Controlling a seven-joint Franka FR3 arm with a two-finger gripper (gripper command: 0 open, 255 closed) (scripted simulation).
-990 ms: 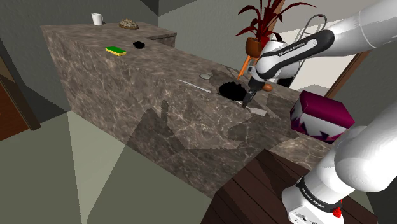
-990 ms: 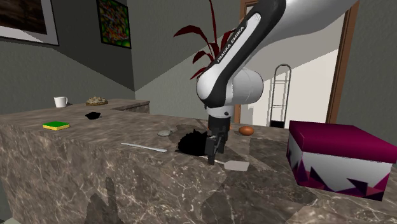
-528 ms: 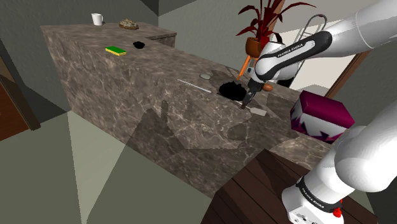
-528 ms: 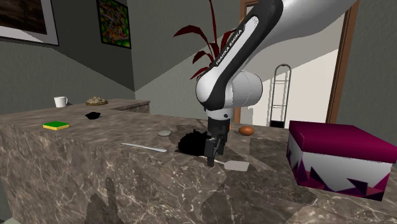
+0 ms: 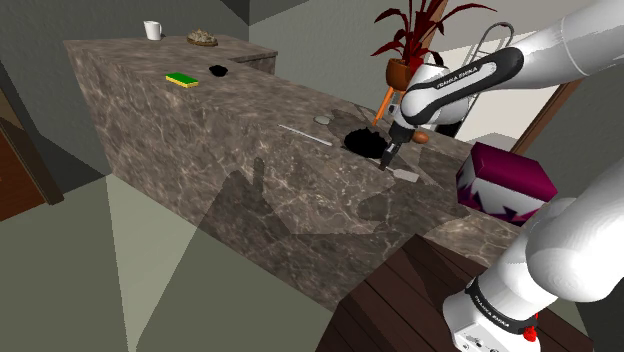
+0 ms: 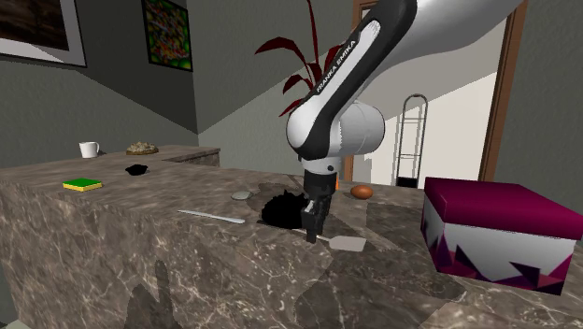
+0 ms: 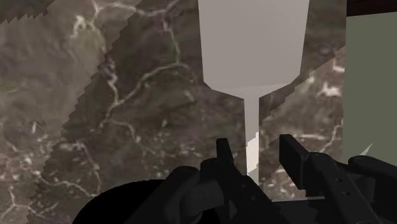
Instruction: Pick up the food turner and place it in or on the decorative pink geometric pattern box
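A: A long surface (image 5: 230,130) of dark veined stone with grey walls behind it. Where is the food turner?

B: The food turner (image 5: 405,176) is pale grey and lies flat on that surface, toward the shoulder view's right. It is just beside a black patch (image 5: 362,140).

A: And the jaws?

B: They are down at the surface on the end of the white arm (image 6: 341,84). They are released, one on each side of the turner's thin neck. In the wrist view the handle (image 7: 252,137) runs straight out from between them to the broad blade (image 7: 253,44) ahead. One jaw looks almost against the handle, but stone shows between the handle and the other. I'd say it is straddled, not gripped.

A: So how does its long axis lie?

B: It lies along the way the hand looks, square across the line on which the jaws close. Closing straight in should catch the neck, and I see no need to turn the wrist. How much handle lies behind the jaws is hidden.

A: Any worry?

B: The neck is slim and the wide blade sits ahead of the grip. In my judgement it may droop or pivot when lifted.

A: And the box?

B: The box (image 6: 495,234) has a deep magenta top and white-and-pink zigzag sides. It stands on the surface at the second exterior view's right, apart from the turner. The blade (image 6: 352,244) is the end nearer it. Its top looks closed, so the turner would probably go on top.
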